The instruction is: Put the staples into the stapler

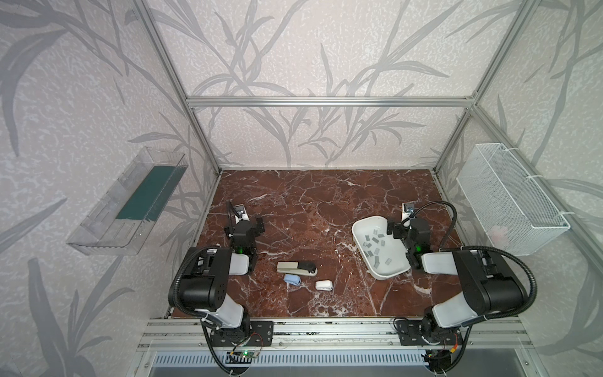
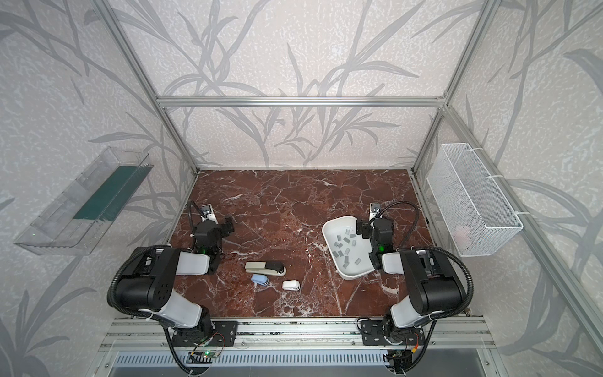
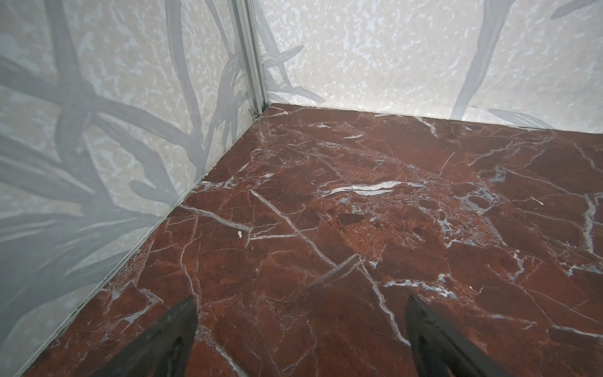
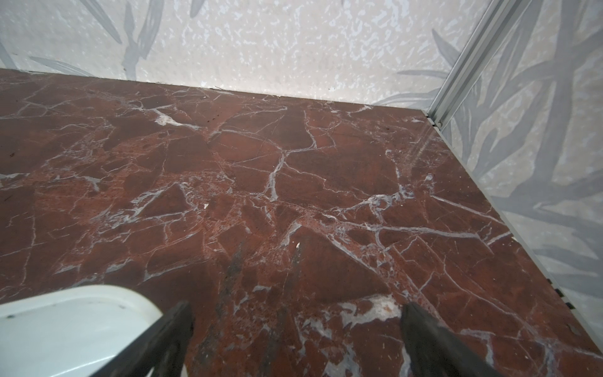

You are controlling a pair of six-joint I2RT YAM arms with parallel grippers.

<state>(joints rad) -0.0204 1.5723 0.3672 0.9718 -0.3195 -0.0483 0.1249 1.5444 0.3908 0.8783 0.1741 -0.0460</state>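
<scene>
The left end effector is hanging released over a bare stretch of the red-brown marble tabletop, close to the left wall. Its two dark fingers are standing wide apart and gripping nothing.

The right end effector is hanging the same way, released and empty, at the far right side of the white tray. In the right wrist view one of its fingers is crossing the tray's rounded rim and the other is sitting over marble. I cannot tell whether that finger is touching the rim.

The staples are lying in the tray, which is resting at a slant on the right half of the tabletop. In both top views they are showing as about a dozen small grey strips, scattered flat across the tray floor and pointing in different directions.

Three staplers are lying near the front middle of the tabletop, well apart from the tray and to its left. The large grey-and-black stapler is lying lengthwise across the view. The small blue stapler is sitting just in front of it, and the small white stapler is sitting a little to the right of the blue one. Neither end effector is touching any of them.

A clear plastic bin is hanging on the left wall and a white wire basket on the right wall.
</scene>
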